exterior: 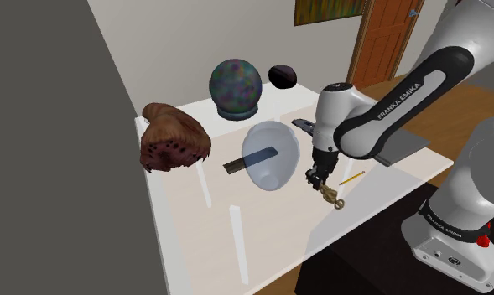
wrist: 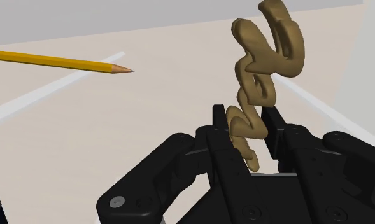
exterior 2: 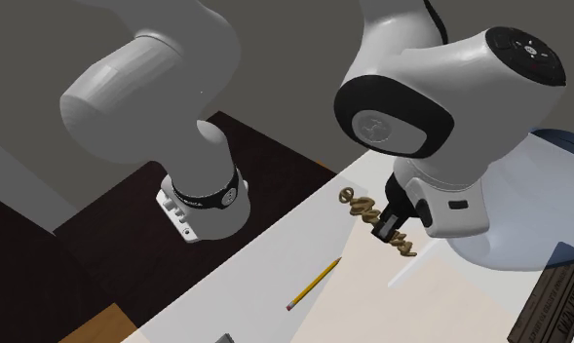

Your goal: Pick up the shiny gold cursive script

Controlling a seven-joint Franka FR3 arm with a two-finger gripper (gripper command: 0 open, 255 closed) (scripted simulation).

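Grip closed: the gripper [wrist: 244,122] clasps the gold cursive script [wrist: 268,63] narrowly near one end. The script's long axis runs crosswise to the closing line, mostly beyond the fingertips (pencil [wrist: 58,62] well apart). The lift probably wants a straight rise.

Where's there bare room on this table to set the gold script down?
The table is bare at its near stretch, below the brown shaggy lump and the clear bowl in the shoulder view. It is crowded round the globe.
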